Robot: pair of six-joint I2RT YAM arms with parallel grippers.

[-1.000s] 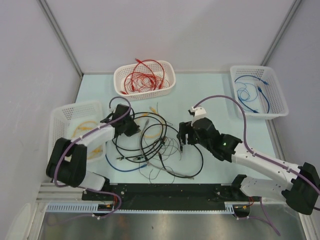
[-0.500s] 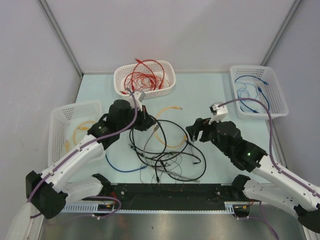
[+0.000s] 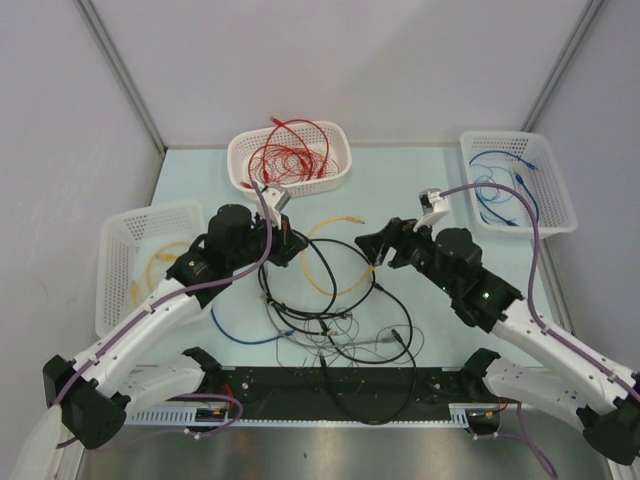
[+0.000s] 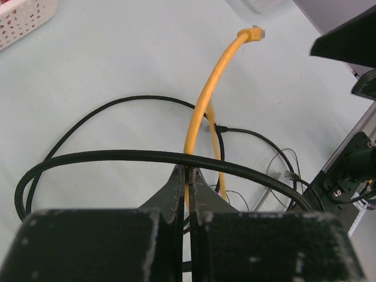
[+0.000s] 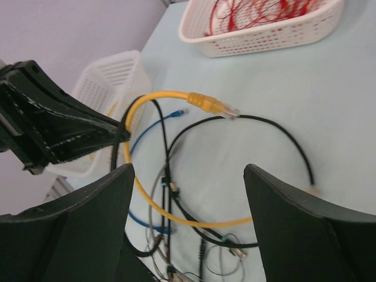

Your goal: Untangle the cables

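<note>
The left jaws were shut on the yellow cable (image 4: 202,100), pinching it at their tips. A thick black cable (image 4: 117,155) lay across the tips, just in front of the grip. From the jaws the yellow cable rose and curved away to its plug end, which hung free above the tabletop (image 3: 400,190). The right jaws stood wide with nothing between them, held above the tabletop at the right of the cables (image 3: 330,320). In the right wrist view the yellow plug lay ahead of their gap, apart from both fingers.

The cables formed a loose heap mid-tabletop between the two arms. Black loops overlapped thin grey wires, the yellow loop crossed over them, and a blue cable (image 3: 240,338) curved at the heap's left edge.

Three white baskets ringed the heap. The far one (image 3: 240,160) held red cables (image 3: 285,155), the right one (image 3: 560,190) blue cables, and the left one (image 3: 115,260) yellow.
</note>
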